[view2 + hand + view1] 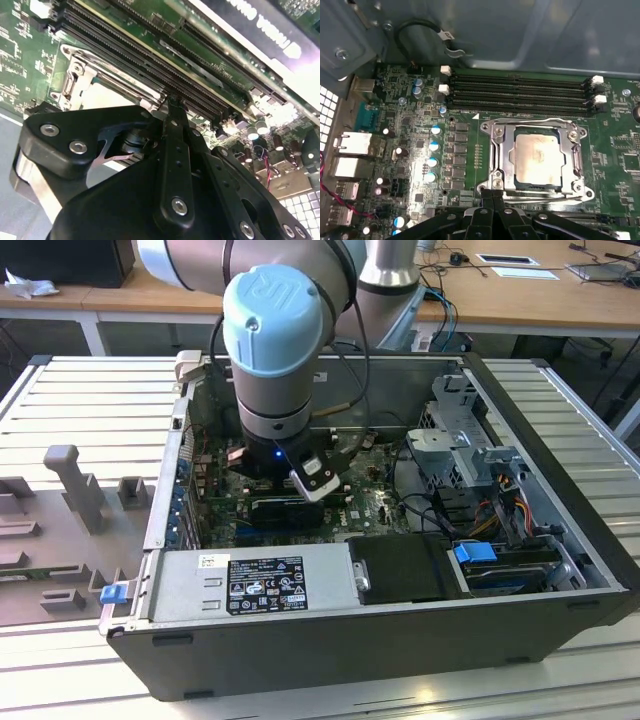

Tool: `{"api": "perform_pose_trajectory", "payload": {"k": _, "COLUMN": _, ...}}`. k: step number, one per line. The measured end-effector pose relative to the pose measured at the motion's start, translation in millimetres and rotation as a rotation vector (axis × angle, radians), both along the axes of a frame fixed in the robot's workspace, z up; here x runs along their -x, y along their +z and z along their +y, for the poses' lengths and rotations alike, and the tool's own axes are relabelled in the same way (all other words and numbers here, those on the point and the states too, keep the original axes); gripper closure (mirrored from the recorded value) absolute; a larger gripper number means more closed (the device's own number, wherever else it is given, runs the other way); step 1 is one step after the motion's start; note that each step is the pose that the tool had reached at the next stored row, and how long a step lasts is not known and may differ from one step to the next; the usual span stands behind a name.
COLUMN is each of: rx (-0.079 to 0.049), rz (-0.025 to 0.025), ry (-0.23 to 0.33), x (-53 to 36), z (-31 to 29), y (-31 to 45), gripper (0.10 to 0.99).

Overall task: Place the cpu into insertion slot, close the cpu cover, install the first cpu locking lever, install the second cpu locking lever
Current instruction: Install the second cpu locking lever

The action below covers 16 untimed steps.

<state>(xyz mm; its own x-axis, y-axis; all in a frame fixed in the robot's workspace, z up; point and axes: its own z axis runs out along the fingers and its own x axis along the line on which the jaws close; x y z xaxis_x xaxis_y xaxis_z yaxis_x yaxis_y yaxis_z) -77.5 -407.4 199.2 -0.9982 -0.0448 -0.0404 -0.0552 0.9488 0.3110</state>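
Note:
The cpu (536, 159) lies pale and square in the insertion slot (489, 189) on the green board. The cpu cover (501, 150), a silver frame, lies flat around it. A thin wire lever (530, 121) runs along the socket's side nearest the memory slots. My gripper (493, 199) stands at the opposite edge of the socket, fingers pressed together with nothing seen between them. In the second wrist view the gripper (172, 104) has its tips down at the socket's edge, next to the cover (80, 75) and the cpu (107, 97). The arm's wrist (275, 340) hangs inside the computer case.
Long black memory slots (520, 90) run beside the socket. Capacitors (434, 147) and rear ports (355, 145) stand on the board. In the exterior view a grey drive cage (460, 430), cables (500, 510) and the power supply (260, 580) crowd the case.

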Motion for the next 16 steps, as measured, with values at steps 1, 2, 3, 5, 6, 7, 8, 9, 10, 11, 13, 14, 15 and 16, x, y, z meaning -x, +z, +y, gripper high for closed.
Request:
{"api": "perform_pose_trajectory", "payload": {"k": 1, "rx": -0.008, "rz": -0.0007, "ry": 0.000, "x": 1.6, "z": 0.0, "y": -0.6, "gripper": 0.980}}
{"api": "perform_pose_trajectory", "payload": {"k": 2, "rx": -0.012, "rz": -0.0010, "ry": 0.000, "x": 2.1, "z": 0.0, "y": -1.3, "gripper": 0.980}}
{"api": "perform_pose_trajectory", "payload": {"k": 3, "rx": -0.015, "rz": -0.0012, "ry": 0.000, "x": 2.2, "z": 0.0, "y": -2.0, "gripper": 0.980}}
{"api": "perform_pose_trajectory", "payload": {"k": 5, "rx": -0.022, "rz": -0.0013, "ry": 0.000, "x": 2.4, "z": 0.0, "y": -3.6, "gripper": 0.980}}
{"api": "perform_pose_trajectory", "payload": {"k": 6, "rx": -0.028, "rz": -0.0015, "ry": 0.000, "x": 2.4, "z": 0.0, "y": -4.9, "gripper": 0.980}}
{"api": "perform_pose_trajectory", "payload": {"k": 7, "rx": -0.034, "rz": -0.0015, "ry": 0.000, "x": 2.4, "z": 0.1, "y": -6.5, "gripper": 0.980}}
{"api": "perform_pose_trajectory", "payload": {"k": 8, "rx": -0.036, "rz": -0.0013, "ry": 0.000, "x": 2.4, "z": 0.0, "y": -7.3, "gripper": 0.980}}
{"api": "perform_pose_trajectory", "payload": {"k": 9, "rx": -0.038, "rz": -0.0013, "ry": 0.000, "x": 2.4, "z": -0.1, "y": -7.8, "gripper": 0.980}}
{"api": "perform_pose_trajectory", "payload": {"k": 10, "rx": -0.040, "rz": -0.0013, "ry": 0.000, "x": 2.5, "z": 0.0, "y": -7.8, "gripper": 0.980}}
{"api": "perform_pose_trajectory", "payload": {"k": 11, "rx": -0.041, "rz": -0.0014, "ry": 0.000, "x": 2.5, "z": 0.0, "y": -7.8, "gripper": 0.980}}
{"api": "perform_pose_trajectory", "payload": {"k": 13, "rx": -0.041, "rz": -0.0015, "ry": 0.000, "x": 2.8, "z": 0.0, "y": -5.9, "gripper": 0.980}}
{"api": "perform_pose_trajectory", "payload": {"k": 14, "rx": -0.042, "rz": -0.0016, "ry": 0.000, "x": 2.8, "z": 0.1, "y": -4.6, "gripper": 0.980}}
{"api": "perform_pose_trajectory", "payload": {"k": 15, "rx": -0.041, "rz": -0.0015, "ry": 0.000, "x": 3.0, "z": 0.0, "y": -1.0, "gripper": 0.980}}
{"api": "perform_pose_trajectory", "payload": {"k": 16, "rx": -0.042, "rz": -0.0015, "ry": 0.000, "x": 3.3, "z": 0.3, "y": 0.5, "gripper": 0.980}}
